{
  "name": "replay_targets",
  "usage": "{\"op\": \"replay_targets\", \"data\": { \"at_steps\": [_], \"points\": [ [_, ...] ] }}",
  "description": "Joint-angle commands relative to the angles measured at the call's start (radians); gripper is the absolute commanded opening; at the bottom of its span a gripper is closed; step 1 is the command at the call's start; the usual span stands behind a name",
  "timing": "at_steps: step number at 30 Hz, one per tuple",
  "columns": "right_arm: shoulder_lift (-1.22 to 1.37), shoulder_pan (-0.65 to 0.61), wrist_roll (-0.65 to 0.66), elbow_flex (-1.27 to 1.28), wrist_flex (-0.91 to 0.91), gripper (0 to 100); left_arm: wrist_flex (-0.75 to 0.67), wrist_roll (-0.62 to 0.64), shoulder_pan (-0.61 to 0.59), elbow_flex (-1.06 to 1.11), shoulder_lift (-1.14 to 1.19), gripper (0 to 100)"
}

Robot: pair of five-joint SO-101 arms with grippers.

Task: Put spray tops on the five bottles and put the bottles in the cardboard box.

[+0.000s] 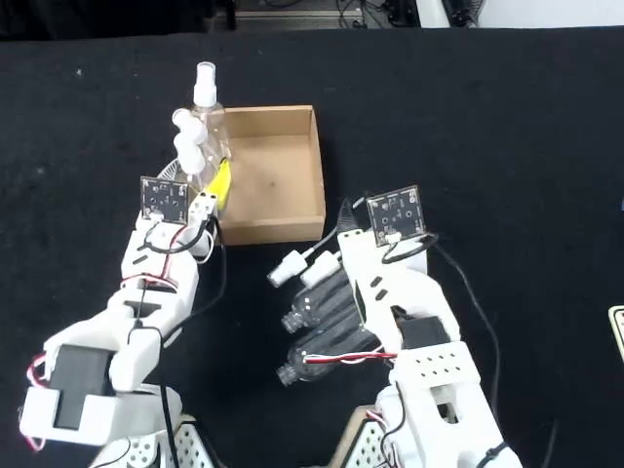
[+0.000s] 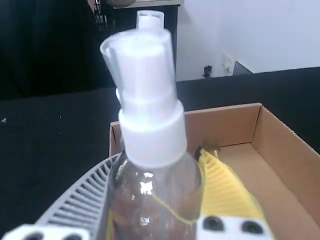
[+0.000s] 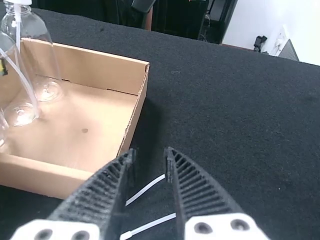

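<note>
Left gripper (image 1: 208,187) had its fingers clenched on a capped spray bottle (image 1: 195,156), held upright at the cardboard box's (image 1: 318,166) left wall beside two already inside, lowered in and about to be let go. Right gripper's (image 3: 147,170) fingers were parted, empty, over loose spray tops (image 1: 286,270) near uncapped bottles (image 1: 317,307).

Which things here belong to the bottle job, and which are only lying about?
Job: cardboard box; three capped bottles at its left wall, one in the left gripper; loose spray top; two uncapped bottles lying on the table.
Lying about: pale object at the table's right edge; cables beyond the table.
</note>
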Motion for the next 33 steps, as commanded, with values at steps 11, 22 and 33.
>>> {"op": "replay_targets", "data": {
  "at_steps": [11, 22, 33],
  "points": [
    [-0.042, -0.014, 0.011, -0.012, -0.032, 8.1, -0.044, 0.012, -0.002, -0.048, 0.041, 14],
    [-0.042, -0.014, 0.012, -0.012, -0.034, 8.1, -0.043, 0.005, -0.044, -0.025, 0.040, 24],
    [-0.042, -0.014, 0.012, -0.012, -0.034, 8.1, -0.037, 0.009, -0.044, -0.019, -0.021, 24]
  ]
}}
